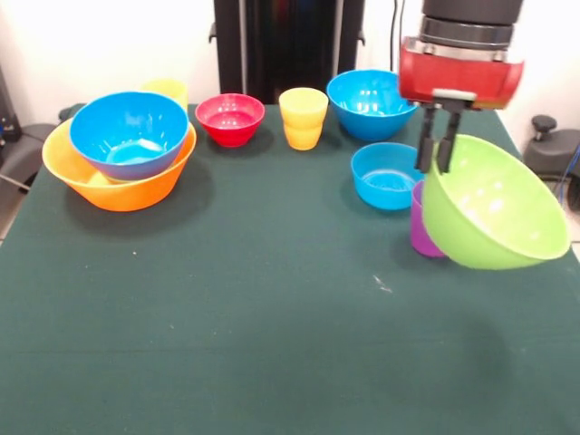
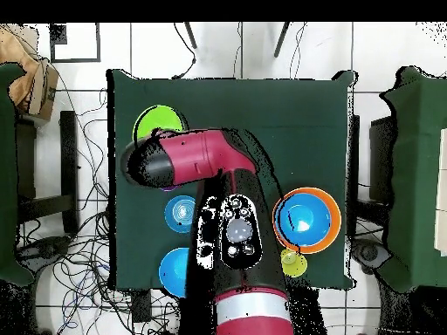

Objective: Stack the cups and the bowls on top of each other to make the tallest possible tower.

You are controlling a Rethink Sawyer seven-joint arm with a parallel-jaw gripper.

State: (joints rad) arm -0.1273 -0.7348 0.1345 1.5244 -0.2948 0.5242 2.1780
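Above the dark green table (image 1: 272,317), toward the front view's right side, the red and black gripper (image 1: 437,149) has its two dark fingers closed over the rim of a large, glossy lime green plastic bowl (image 1: 494,213), which hangs tilted and clear of the cloth, its mouth turned up and toward the camera. Just behind it stands a translucent purple plastic cup (image 1: 421,231), with a shallow blue bowl (image 1: 388,175) beside that. Across the table sits the tower so far: a large blue bowl (image 1: 130,133) nested in the huge orange-yellow bowl (image 1: 118,181). A small red bowl (image 1: 230,118), a yellow cup (image 1: 304,118) and another large blue bowl (image 1: 372,102) wait along the far edge. The step in hand looks like carrying the green bowl to the stack; the next move calls for travelling across, levelling the bowl and lowering it centred into the blue one before letting go.
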